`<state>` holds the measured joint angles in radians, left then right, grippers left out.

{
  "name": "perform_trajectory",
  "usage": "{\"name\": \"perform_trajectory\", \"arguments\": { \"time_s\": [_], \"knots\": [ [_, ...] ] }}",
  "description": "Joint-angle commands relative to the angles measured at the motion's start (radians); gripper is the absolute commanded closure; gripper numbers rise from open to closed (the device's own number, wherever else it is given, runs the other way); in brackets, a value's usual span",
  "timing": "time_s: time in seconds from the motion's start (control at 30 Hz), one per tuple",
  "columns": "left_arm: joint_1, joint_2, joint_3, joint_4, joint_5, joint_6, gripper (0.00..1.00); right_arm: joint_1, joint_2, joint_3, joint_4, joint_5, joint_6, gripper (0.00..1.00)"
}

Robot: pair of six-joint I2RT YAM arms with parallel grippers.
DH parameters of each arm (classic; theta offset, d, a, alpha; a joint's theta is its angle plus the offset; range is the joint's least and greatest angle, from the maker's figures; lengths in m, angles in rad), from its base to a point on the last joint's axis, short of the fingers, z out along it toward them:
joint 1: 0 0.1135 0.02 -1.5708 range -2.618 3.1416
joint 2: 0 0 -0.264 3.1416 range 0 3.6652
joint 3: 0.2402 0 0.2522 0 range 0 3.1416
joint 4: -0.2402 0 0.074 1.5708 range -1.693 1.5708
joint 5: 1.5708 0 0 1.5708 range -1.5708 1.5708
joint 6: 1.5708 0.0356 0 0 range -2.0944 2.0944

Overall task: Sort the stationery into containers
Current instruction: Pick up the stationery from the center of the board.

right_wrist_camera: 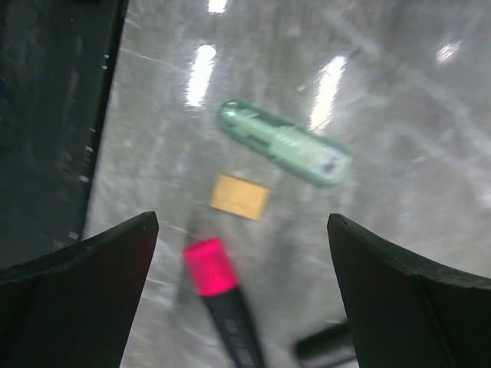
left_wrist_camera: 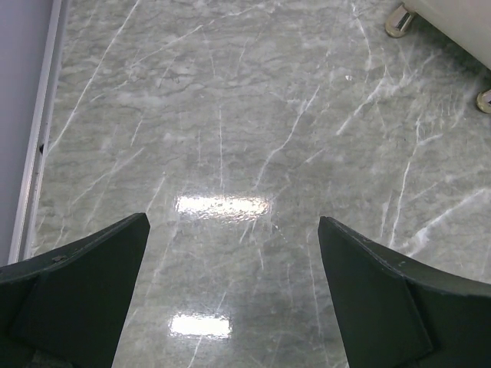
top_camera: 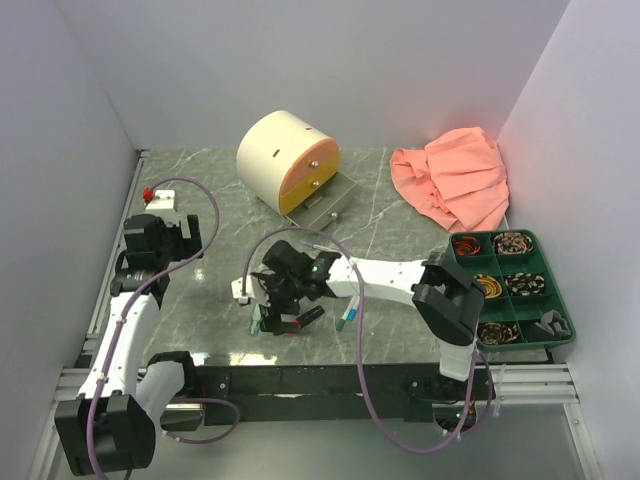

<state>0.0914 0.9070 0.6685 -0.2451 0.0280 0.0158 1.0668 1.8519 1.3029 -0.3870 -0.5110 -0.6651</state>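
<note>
My right gripper (right_wrist_camera: 242, 221) hangs low over the table (top_camera: 390, 235) with its fingers spread wide and nothing between them. Straight below, in the blurred wrist view, lie a tan eraser (right_wrist_camera: 239, 196), a pink-black highlighter (right_wrist_camera: 219, 295) just beside it and nearer the fingers, and a pale green piece (right_wrist_camera: 284, 143) a little beyond; none of the three touches the fingers. A dark item (right_wrist_camera: 326, 343) shows at the bottom edge, too blurred to name. From above I see the right arm folded at the elbow and stretched leftward across the near part of the table, its wrist covering most of that cluster; a blue-capped pen (top_camera: 348, 315) lies just to its right. My left gripper (left_wrist_camera: 232, 221) is equally wide apart and empty, over bare marble on the left side, well away from the stationery. Further back stands the cream cabinet (top_camera: 275, 150), its peach-orange drawer (top_camera: 305, 172) above the yellow drawer (top_camera: 300, 200), with a grey flat piece jutting out at its foot. A coral cloth (top_camera: 455, 180) sits in the far right corner, and the dark green tray (top_camera: 520, 347) lies to the right of my right elbow.
</note>
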Motion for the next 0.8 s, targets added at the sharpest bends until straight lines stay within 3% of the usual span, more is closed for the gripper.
{"name": "perform_trajectory", "arguments": {
  "time_s": [0.0, 0.13, 0.23, 0.47, 0.77],
  "knots": [
    [0.008, -0.025, -0.010, 0.035, -0.025, 0.013, 0.00, 0.035, -0.051, -0.053, 0.175, 0.123, 0.292, 0.00],
    [0.010, -0.022, 0.003, 0.021, -0.020, 0.006, 0.01, 0.042, -0.003, -0.017, 0.168, 0.239, 0.531, 0.00],
    [0.010, -0.025, 0.005, 0.023, -0.017, 0.006, 0.00, 0.059, -0.002, -0.042, 0.209, 0.293, 0.605, 0.00],
    [0.011, -0.019, -0.007, 0.021, -0.002, 0.010, 0.01, 0.107, 0.015, -0.065, 0.209, 0.296, 0.593, 0.02],
    [0.011, -0.026, -0.021, 0.029, -0.013, 0.010, 0.01, 0.111, 0.050, -0.100, 0.192, 0.325, 0.510, 0.12]
  ]
}}
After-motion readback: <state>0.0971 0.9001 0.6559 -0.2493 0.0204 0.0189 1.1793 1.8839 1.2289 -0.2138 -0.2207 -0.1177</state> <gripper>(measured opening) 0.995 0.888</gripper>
